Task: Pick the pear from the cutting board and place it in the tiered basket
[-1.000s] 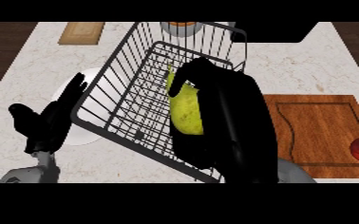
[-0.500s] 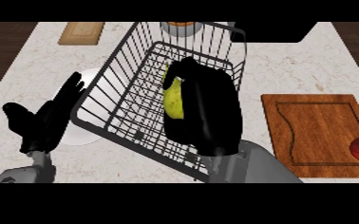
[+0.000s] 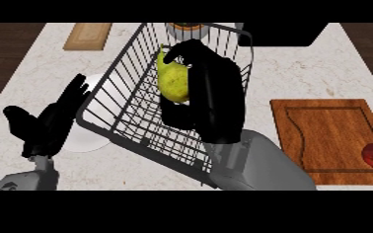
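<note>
Right hand [image 3: 215, 103] curled round pear [image 3: 173, 81] over tiered basket [image 3: 120, 96], cutting board [image 3: 328, 138] beside

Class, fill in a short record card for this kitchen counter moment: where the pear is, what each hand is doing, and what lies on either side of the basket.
pear: over the wire basket, inside its rim
right hand: curled round the pear
left hand: open, fingers up, at the view's left
cutting board: right of the basket, pear gone from it
white plate: left of the basket, partly under it
</note>
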Controlling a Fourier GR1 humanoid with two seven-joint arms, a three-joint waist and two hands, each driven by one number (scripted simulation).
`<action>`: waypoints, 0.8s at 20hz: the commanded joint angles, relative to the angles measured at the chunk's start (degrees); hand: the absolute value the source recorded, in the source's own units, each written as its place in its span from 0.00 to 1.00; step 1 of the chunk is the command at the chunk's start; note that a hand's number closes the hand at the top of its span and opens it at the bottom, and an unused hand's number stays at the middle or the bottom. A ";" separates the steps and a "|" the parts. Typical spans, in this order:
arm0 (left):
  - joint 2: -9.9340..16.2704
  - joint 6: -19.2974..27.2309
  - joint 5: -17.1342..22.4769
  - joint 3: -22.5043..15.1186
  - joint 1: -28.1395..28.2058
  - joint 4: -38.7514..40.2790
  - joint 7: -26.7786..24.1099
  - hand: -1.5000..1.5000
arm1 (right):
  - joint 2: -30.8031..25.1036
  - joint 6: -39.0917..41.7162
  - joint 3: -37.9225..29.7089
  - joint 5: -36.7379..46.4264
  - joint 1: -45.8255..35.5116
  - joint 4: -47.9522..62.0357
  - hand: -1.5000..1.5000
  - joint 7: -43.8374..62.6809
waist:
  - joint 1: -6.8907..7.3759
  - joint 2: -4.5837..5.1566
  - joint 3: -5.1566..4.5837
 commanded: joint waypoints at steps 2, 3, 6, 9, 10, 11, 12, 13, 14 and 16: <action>-0.98 2.28 -1.14 -0.71 -3.70 -0.04 3.83 0.50 | 0.45 -4.29 -0.16 0.50 -4.24 10.49 0.00 -1.49 | 0.55 1.76 -0.39; 0.46 0.14 -0.67 0.52 -3.78 2.93 0.26 0.50 | 0.45 -5.62 0.63 1.14 -2.05 10.87 0.00 -4.12 | 0.36 1.84 -0.41; -0.18 -0.07 -0.08 0.48 -2.36 2.75 0.44 0.50 | 0.46 -8.65 2.14 1.42 -3.56 11.81 0.00 -1.75 | 0.60 1.79 -0.42; 0.35 -0.33 -0.90 0.36 -1.83 1.90 -0.41 0.50 | 0.46 -13.47 0.65 -2.58 -7.53 12.59 0.00 0.30 | 0.89 1.80 -0.42; -0.67 -0.52 -0.36 0.23 0.32 1.19 -1.88 0.50 | 0.46 -13.62 -0.56 -3.62 -6.49 10.91 0.00 0.08 | 0.73 1.72 -0.41; -0.65 -0.44 -1.27 -0.35 0.89 1.22 -2.07 0.50 | 0.46 -13.71 -1.51 -5.15 -6.96 10.22 0.00 1.81 | 0.70 1.69 -0.41; -1.39 0.46 -1.32 -0.77 1.30 -0.16 -0.54 0.50 | 0.46 -16.30 -2.12 -6.28 -5.48 9.16 0.00 0.49 | 0.70 1.67 -0.38; -0.85 -0.36 -1.00 -0.33 -2.32 3.70 -1.01 0.50 | 0.45 -17.69 -4.89 -8.56 -9.32 12.39 0.00 -0.32 | 0.77 1.92 -0.41; 0.27 0.15 -1.01 1.16 -1.63 1.90 -1.04 0.50 | 0.46 -17.96 -6.25 -9.10 -4.72 9.77 0.00 -4.24 | 0.33 1.75 -0.37; -0.95 1.11 -1.66 0.74 -3.06 4.60 -1.67 0.50 | 0.46 -21.81 -5.42 -11.47 -5.41 6.65 0.00 -0.22 | 0.16 1.76 -0.38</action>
